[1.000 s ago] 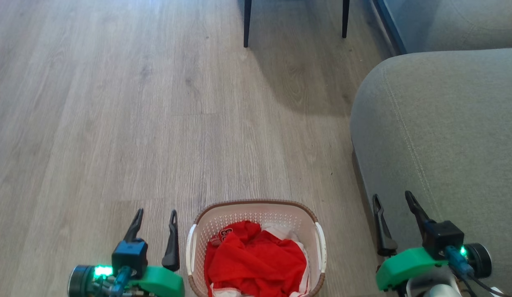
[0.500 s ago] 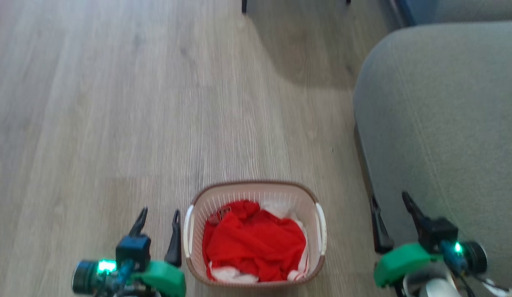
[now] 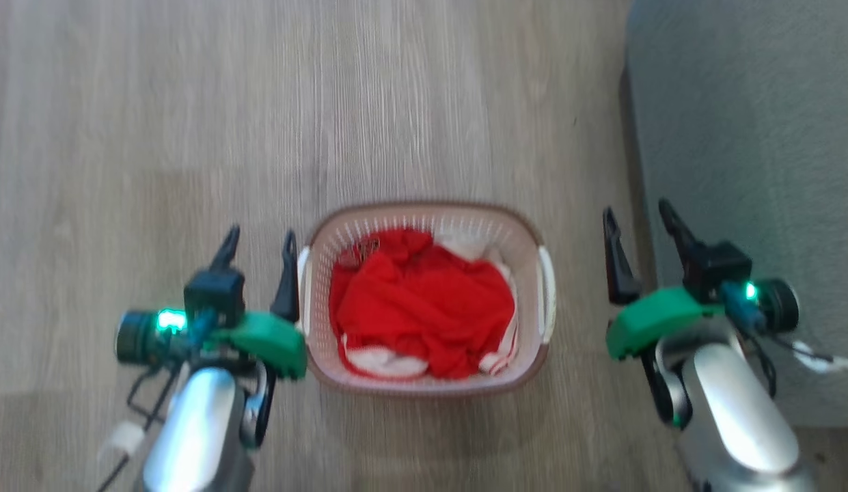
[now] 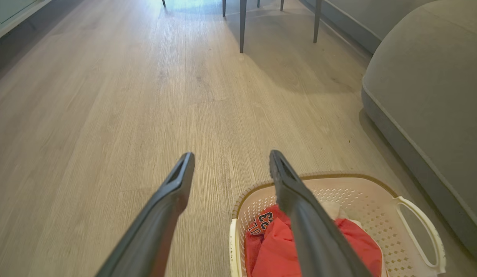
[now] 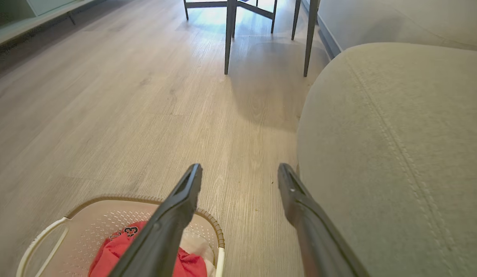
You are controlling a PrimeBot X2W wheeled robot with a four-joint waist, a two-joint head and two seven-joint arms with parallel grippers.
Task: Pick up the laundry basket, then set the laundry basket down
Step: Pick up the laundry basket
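Laundry basket point(image 3: 424, 205) sits on floor point(image 3: 191, 102) between left tool point(image 3: 260, 236) and right tool point(image 3: 635, 208), both wide open, empty, seemingly positioned to lift.

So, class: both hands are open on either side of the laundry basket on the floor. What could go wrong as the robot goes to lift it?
1. The left hand sits right by the laundry basket's left handle, while the right hand stands well off the right handle; an uneven grab might tilt it and spill the red clothes.
2. The right hand is close to the grey sofa and could brush it.
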